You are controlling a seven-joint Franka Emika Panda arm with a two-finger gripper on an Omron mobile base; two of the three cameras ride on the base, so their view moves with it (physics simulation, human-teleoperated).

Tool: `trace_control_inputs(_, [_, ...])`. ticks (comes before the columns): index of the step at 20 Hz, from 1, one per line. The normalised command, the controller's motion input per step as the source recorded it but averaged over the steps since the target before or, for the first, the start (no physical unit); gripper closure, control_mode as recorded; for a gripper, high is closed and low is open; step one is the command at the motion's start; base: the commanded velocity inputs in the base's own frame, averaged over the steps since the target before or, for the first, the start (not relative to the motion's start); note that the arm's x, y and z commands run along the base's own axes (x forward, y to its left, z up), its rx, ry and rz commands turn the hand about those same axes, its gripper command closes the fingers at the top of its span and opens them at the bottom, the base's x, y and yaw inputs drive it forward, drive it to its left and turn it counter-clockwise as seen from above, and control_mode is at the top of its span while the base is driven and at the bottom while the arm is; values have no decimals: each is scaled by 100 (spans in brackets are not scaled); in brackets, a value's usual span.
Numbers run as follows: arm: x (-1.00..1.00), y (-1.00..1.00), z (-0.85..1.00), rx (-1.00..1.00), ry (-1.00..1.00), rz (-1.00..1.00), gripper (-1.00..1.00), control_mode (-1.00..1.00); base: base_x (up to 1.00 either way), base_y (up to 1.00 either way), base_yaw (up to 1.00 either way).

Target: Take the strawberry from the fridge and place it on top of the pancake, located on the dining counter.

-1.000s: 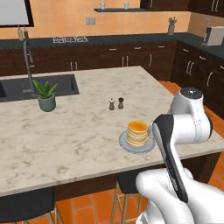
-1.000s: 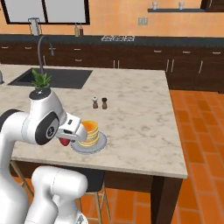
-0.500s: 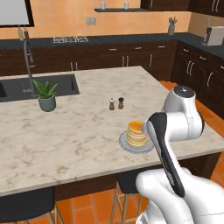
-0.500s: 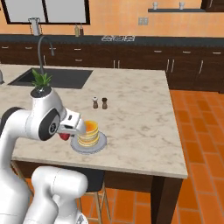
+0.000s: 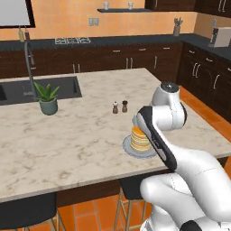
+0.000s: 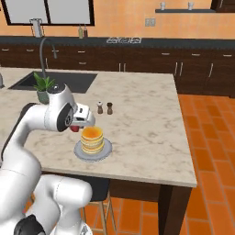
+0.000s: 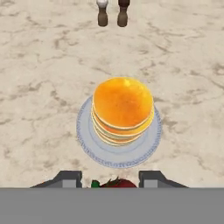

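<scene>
One table [image 5: 76, 144], the marbled island, carries everything here, taken from its left end to its right. Near the left end, just beside the sink's [image 5: 27, 90] corner, stands a small potted plant [image 5: 47, 99]. Toward the middle sit two little shakers [image 5: 119, 107], one light-capped and one dark-capped, close together and upright. Nearer the front edge and the right end lies a grey plate [image 6: 79, 153] with the pancake [image 6: 92, 139] stacked on it, golden and round. The tool [image 7: 111, 180] hangs just beside that stack on its left as the right base view shows it, above the table and not over the plate's centre. Its two dark tips are clenched on the strawberry [image 7: 117, 183], whose red flesh and a bit of green leaf show between them at the bottom of the hand view; the same red spot shows under the white hand in the right base view [image 6: 74, 129]. The berry is apart from the pancake, not touching its top.
</scene>
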Motion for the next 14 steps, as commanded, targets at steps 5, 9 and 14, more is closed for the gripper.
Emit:
trace_control_inputs(5, [100,-6,-57,-1,13,-7,100,-100,0,0,0])
trace_control_inputs(9, [84,-10,-57,0,9,-3,100,-100,0,0,0])
trace_control_inputs(14, [36,-1,-25,0,1,0,100,-100,0,0,0])
